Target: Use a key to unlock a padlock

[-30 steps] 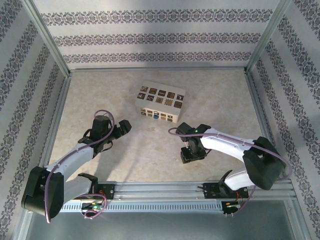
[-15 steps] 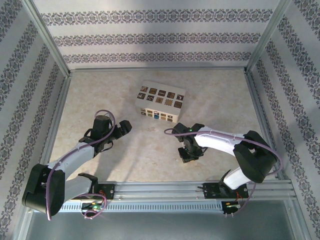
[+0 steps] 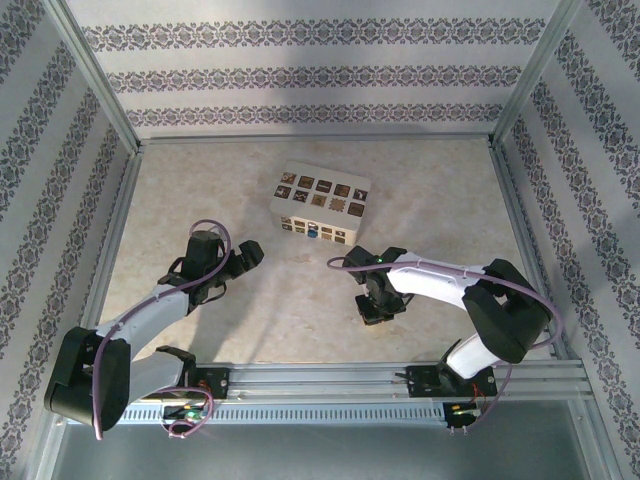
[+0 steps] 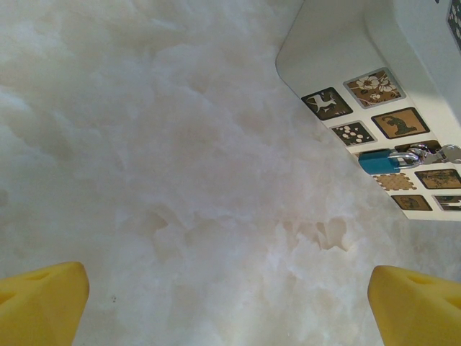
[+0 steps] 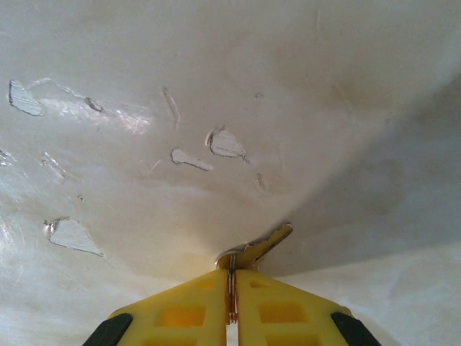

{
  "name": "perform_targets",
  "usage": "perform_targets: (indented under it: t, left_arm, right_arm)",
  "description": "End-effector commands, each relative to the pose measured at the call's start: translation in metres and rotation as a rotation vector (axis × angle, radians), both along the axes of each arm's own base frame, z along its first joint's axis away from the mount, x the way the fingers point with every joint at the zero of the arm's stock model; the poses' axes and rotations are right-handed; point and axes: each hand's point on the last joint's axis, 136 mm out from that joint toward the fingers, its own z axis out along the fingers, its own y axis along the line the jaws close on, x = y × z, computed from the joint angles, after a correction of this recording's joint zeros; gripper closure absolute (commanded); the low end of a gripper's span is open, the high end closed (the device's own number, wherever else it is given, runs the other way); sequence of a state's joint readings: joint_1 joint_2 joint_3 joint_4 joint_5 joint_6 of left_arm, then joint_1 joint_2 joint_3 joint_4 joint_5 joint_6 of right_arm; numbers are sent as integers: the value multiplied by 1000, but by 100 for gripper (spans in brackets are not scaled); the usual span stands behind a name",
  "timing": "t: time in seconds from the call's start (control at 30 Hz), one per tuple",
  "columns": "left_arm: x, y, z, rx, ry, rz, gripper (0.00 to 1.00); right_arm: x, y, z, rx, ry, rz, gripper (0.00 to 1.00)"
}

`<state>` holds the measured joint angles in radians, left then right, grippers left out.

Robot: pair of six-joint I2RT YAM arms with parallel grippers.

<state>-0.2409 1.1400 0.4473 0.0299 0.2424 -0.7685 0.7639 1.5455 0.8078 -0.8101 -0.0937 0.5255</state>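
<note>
Right wrist view: my right gripper (image 5: 232,277) has just clamped on the key (image 5: 258,245), blade protruding, near the cream box (image 4: 338,50). Padlock (image 4: 379,161) lies against that box's patterned face. Left gripper (image 4: 227,310) stands wide apart before it. Judgement: key secured; carry to padlock follows.

The padlock (image 4: 379,163) was blue with silvery parts, the box (image 3: 320,200) cream with dark patterned squares, the surface (image 3: 200,200) pale marbled beige, the key (image 5: 263,245) brassy-silver, and the right hand (image 5: 230,275) had yellow fingers (image 5: 180,313).
</note>
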Motion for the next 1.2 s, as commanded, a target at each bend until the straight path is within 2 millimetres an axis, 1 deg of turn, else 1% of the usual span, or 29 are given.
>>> perform_targets:
  t: [0.0, 0.1, 0.2, 0.43, 0.57, 0.7, 0.87, 0.97, 1.07, 1.17]
  left_arm:
    - [7, -2, 11, -11, -24, -5, 1]
    - [8, -2, 14, -9, -31, -6, 1]
    - [10, -1, 21, 13, -51, -19, 1]
    - [12, 4, 49, 71, -143, -38, 1]
    - [13, 4, 60, 81, -185, -49, 1]
    - [12, 5, 63, 106, -185, -63, 1]
    - [13, -2, 72, 53, -193, -75, 1]
    - [14, -11, 81, 0, -195, -96, 1]
    - [15, -20, 94, -37, -208, -127, 1]
    - [16, -25, 107, -53, -231, -152, 2]
  right_arm:
    - [-2, -3, -10, -34, 5, 2, 90]
    - [-2, -5, -11, -43, 6, 5, 93]
    - [0, -8, -7, -44, -17, 12, 94]
    - [13, -12, 14, -31, -119, 61, 100]
    - [24, -10, 31, -11, -206, 101, 100]
    - [38, -5, 57, 44, -321, 136, 100]
    - [54, 4, 91, 132, -473, 179, 100]
    - [64, 12, 117, 197, -585, 219, 100]
    - [76, 21, 143, 262, -716, 250, 100]
    - [84, 29, 163, 313, -805, 288, 100]
